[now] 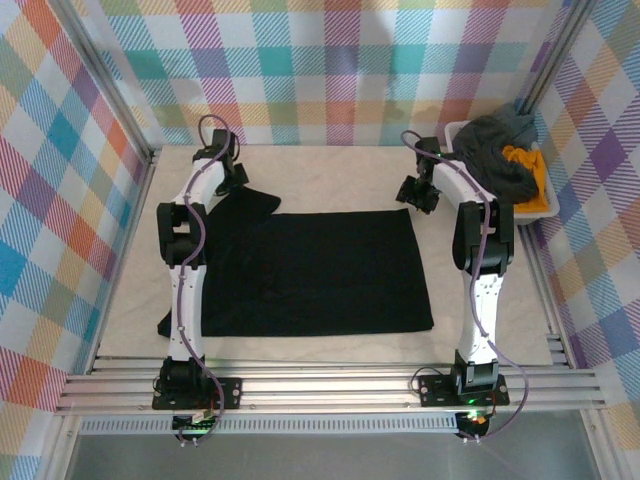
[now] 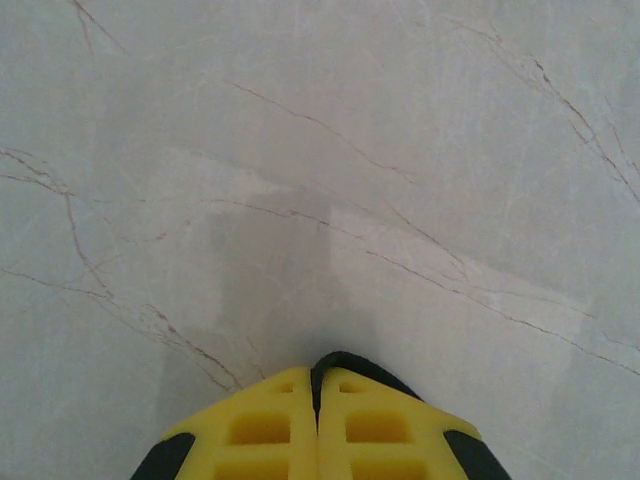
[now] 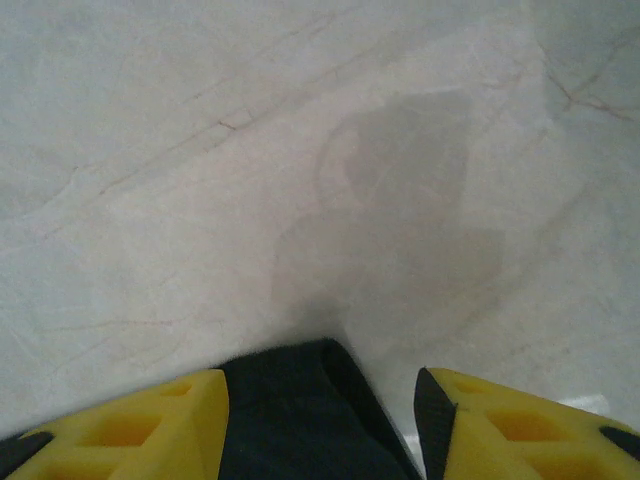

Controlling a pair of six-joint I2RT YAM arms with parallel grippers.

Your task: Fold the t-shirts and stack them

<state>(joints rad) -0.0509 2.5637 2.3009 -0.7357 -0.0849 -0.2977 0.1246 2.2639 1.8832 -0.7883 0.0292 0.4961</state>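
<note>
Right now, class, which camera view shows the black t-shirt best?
The top external view: the black t-shirt lies spread on the table, nearly whole. The left wrist view shows a sliver pinched in the shut left gripper; the right wrist view, a corner inside the open right gripper.

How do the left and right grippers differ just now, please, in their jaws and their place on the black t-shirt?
The left gripper has its fingers pressed together on a sliver of the black t-shirt; the right gripper stands open with fabric between its fingers. The left is at the shirt's far-left sleeve, the right at its far-right corner. Both have yellow fingers.
</note>
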